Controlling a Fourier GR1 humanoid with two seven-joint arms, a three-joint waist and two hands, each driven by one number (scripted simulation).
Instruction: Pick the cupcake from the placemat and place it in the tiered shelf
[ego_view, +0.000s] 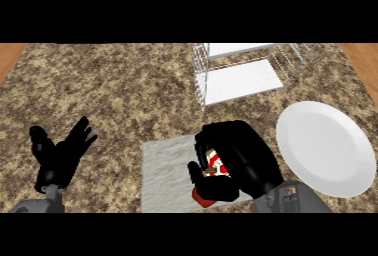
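Note:
A cupcake (215, 167) with white and red topping and a red base shows between the fingers and thumb of my right hand (240, 155), which is curled round it over the grey placemat (166, 167). Most of the cupcake is hidden by the hand. The white wire tiered shelf (240, 80) stands at the back, above and slightly right of the placemat. My left hand (63, 150) rests open at the lower left, fingers up, away from everything.
A large white plate (325, 147) lies right of the placemat, close beside my right forearm. The speckled stone counter (111, 85) stretches left and back; wooden edges show at both top corners.

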